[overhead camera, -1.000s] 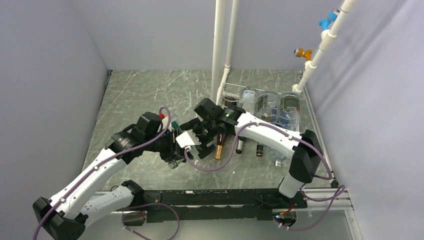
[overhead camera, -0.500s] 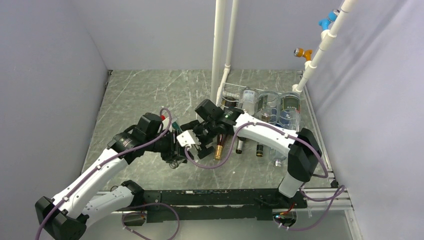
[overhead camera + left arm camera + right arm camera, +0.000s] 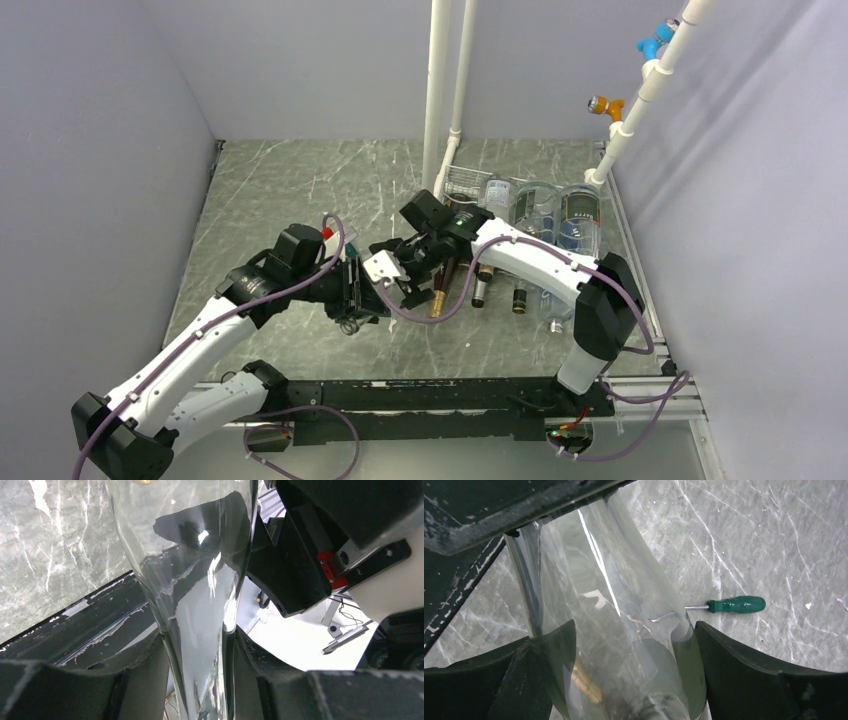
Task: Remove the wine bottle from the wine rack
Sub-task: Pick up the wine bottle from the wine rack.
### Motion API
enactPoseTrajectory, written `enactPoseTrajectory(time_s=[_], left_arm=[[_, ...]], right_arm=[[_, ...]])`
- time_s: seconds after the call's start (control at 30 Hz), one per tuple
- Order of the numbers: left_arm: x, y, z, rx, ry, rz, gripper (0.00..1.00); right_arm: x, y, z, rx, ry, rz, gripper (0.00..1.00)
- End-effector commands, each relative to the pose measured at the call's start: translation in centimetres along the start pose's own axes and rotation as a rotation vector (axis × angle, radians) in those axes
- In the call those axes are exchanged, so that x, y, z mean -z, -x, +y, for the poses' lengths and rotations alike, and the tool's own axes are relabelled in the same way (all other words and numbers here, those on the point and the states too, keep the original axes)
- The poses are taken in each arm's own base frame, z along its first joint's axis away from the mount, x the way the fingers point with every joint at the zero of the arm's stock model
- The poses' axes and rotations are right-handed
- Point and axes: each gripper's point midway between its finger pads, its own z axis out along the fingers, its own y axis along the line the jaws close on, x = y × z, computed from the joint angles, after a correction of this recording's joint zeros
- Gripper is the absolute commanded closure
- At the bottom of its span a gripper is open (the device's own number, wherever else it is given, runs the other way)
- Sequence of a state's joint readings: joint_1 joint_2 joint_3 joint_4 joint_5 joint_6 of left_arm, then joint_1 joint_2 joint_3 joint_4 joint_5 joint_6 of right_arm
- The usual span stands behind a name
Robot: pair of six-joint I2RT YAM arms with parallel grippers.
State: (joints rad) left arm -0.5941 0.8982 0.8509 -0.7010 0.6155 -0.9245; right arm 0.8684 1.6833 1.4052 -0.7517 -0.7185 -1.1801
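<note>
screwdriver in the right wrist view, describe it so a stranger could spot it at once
Above the grey marbled table, find the clear bottle that fills the middle of the right wrist view. Just right of it, lying flat on the stone, is a small screwdriver. Its bright green handle, with a thin metal tip pointing toward the bottle, is the only green there.

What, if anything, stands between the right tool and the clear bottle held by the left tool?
Nothing visible does: the clear bottle already sits between the fingers of the right tool, while the left tool grips its neck.
</note>
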Motion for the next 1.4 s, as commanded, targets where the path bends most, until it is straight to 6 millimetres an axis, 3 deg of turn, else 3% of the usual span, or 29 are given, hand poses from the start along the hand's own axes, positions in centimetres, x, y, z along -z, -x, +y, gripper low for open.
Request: enactPoseTrajectory(time_s=[0.0, 0.17, 0.3, 0.47, 0.83, 1.03, 1.23, 1.37], left_arm=[[2.1, 0.9, -6.4, -0.238, -0.268, -0.056, 1.00], [1.8, 0.9, -6.2, -0.229, -0.269, -0.045, 0.99], [1.6, 0.8, -6.0, -0.217, -0.272, -0.040, 0.86], [1.4, 0.8, -5.6, -0.213, -0.261, -0.038, 0.67], [1.2, 0.7, -4.6, -0.207, -0.235, -0.036, 0.32], [1.1, 0.6, -4.0, -0.209, -0.212, -0.036, 0.23], [2.3, 0.5, -4.5, -0.247, -0.207, -0.055, 0.08], [3.0, 0.2, -4.8, -0.272, -0.212, -0.058, 0.04]], right_arm=[[0.9, 2.2, -1.1, 0.062, -0.022, -0.063, 0.20], [0.9, 2.7, -1.0, 0.064, -0.006, -0.085, 0.49], [0.7, 3.0, -1.1, 0.056, 0.002, -0.103, 0.73], [0.5, 3.1, -1.3, 0.041, 0.006, -0.117, 0.89], [0.2, 3.2, -2.0, -0.008, 0.010, -0.157, 0.94], [0.1, 3.1, -2.1, -0.041, 0.018, -0.193, 0.94], [0.1, 2.9, -1.9, -0.060, 0.027, -0.215, 0.94], [0.0, 2.8, -1.9, -0.070, 0.035, -0.229, 0.94]])
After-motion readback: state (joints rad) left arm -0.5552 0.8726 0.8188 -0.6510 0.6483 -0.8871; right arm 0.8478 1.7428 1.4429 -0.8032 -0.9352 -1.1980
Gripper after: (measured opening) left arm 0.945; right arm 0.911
